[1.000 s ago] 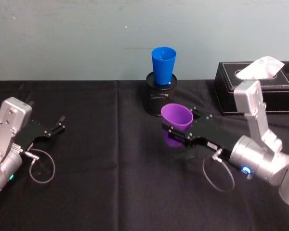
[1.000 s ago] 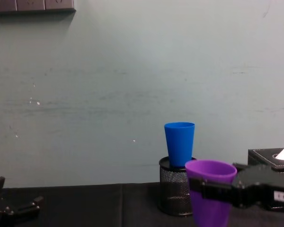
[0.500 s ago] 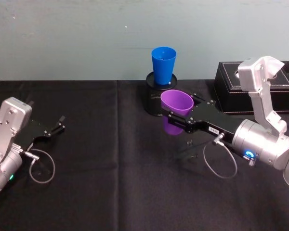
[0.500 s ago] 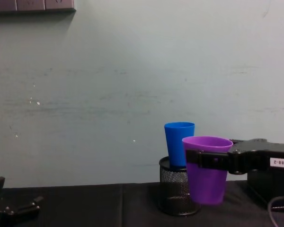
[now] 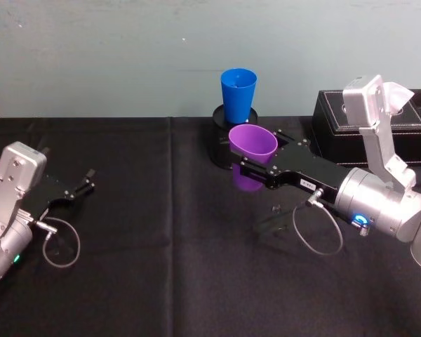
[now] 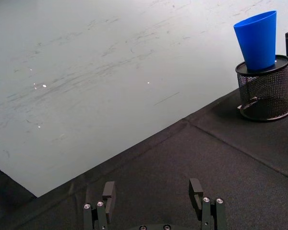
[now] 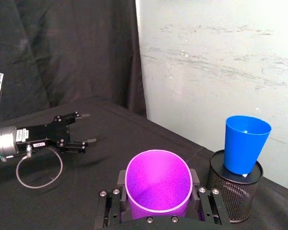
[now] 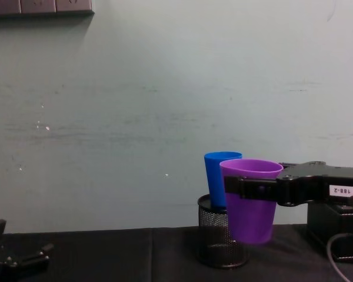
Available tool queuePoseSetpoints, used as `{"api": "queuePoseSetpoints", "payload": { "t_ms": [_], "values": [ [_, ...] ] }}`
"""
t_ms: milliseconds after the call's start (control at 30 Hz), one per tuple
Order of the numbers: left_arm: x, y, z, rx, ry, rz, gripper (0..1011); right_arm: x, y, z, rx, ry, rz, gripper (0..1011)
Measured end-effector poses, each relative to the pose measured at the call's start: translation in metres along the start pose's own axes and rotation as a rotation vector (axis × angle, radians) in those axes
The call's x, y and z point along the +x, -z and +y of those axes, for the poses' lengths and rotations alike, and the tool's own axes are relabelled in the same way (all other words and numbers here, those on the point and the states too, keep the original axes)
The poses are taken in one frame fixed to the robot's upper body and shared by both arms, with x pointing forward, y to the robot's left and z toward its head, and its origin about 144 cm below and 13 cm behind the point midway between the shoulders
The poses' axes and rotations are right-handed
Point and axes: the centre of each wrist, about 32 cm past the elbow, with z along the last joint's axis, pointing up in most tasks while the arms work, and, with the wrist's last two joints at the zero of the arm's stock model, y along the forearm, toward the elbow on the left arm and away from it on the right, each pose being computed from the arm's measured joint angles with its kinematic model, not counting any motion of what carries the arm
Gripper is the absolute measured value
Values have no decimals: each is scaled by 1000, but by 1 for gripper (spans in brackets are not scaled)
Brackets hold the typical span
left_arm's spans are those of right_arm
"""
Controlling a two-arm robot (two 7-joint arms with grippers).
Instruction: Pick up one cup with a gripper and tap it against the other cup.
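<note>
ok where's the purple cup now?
Head view, right of centre: purple cup held above the table in the right gripper, just in front of the blue cup on the mesh pot.

Centre frame, the purple cup (image 5: pixel 252 142) is one plain, solid colour. The blue cup (image 5: pixel 238 91) above it is a bright, even blue. The mesh pot (image 6: pixel 264 91) is black. The right hand (image 5: pixel 256 158) is black with a small white label, and its arm (image 5: pixel 379 203) is silver-grey. The table (image 5: pixel 161 267) is black, and the wall (image 5: pixel 91 56) is pale grey-green with faint streaks.
</note>
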Motion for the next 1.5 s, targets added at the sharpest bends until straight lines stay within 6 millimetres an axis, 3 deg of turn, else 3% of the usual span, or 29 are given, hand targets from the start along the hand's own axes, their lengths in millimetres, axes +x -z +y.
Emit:
{"api": "queuePoseSetpoints", "payload": {
  "t_ms": [1500],
  "values": [
    [0, 0, 0, 0, 0, 0, 1000, 1, 1, 0, -5, 2, 3, 726]
  ]
}}
